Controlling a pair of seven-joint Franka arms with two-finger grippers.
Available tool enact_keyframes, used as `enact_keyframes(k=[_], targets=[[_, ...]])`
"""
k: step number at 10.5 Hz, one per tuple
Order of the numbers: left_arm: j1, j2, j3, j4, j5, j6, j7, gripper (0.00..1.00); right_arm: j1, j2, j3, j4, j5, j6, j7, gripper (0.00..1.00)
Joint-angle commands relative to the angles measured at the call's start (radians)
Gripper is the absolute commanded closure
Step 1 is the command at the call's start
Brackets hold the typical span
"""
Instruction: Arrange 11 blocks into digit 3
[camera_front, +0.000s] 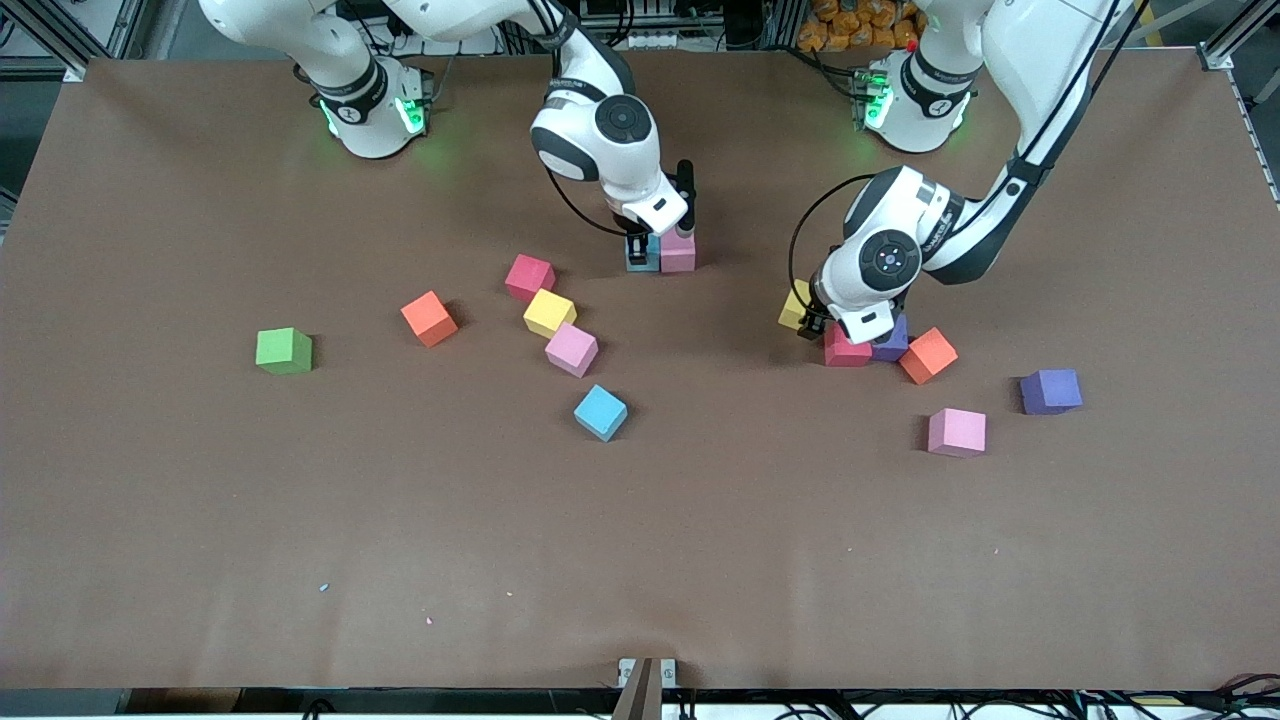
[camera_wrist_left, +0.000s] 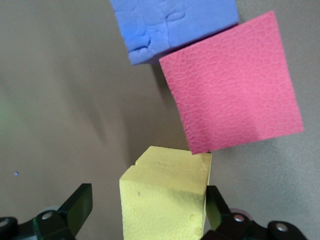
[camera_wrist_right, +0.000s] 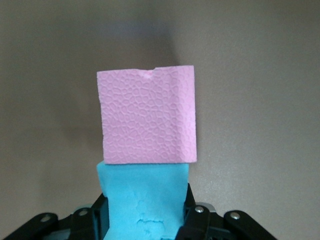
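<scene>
Just above the frame's centre, the right gripper (camera_front: 640, 250) has its fingers clamped on a cyan block (camera_wrist_right: 142, 200), touching a pink block (camera_front: 678, 252) on the desk (camera_front: 640, 560). Right of centre, the left gripper (camera_front: 812, 322) stands wide open astride a yellow block (camera_wrist_left: 165, 197). Closing could nudge the touching red block (camera_wrist_left: 232, 82). Open desk fills the lower frame.

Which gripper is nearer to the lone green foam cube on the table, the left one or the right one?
The right. The right gripper, shut on a cyan foam cube, is mid-table, some way from the green foam cube. The left gripper, open around a yellow foam cube, is toward the left arm's end.
</scene>
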Motion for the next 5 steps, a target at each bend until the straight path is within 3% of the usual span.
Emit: enact_keyframes(k=[1, 2, 4, 5], targets=[[0.0, 0.024, -0.01, 0.018, 0.027, 0.008, 0.0, 0.0, 0.012, 0.018, -0.006, 0.022, -0.041, 0.006, 0.027, 1.0], [0.001, 0.035, -0.01, 0.022, 0.027, 0.008, 0.001, 0.0, 0.012, 0.021, -0.006, 0.022, -0.041, 0.004, 0.027, 1.0], [0.009, 0.055, -0.008, 0.041, 0.027, 0.008, 0.0, 0.51, 0.016, 0.023, -0.006, 0.023, -0.043, 0.007, 0.027, 1.0], [0.009, 0.056, -0.01, 0.047, 0.027, 0.008, 0.0, 0.75, 0.018, 0.023, -0.006, 0.023, -0.043, 0.007, 0.027, 0.92]])
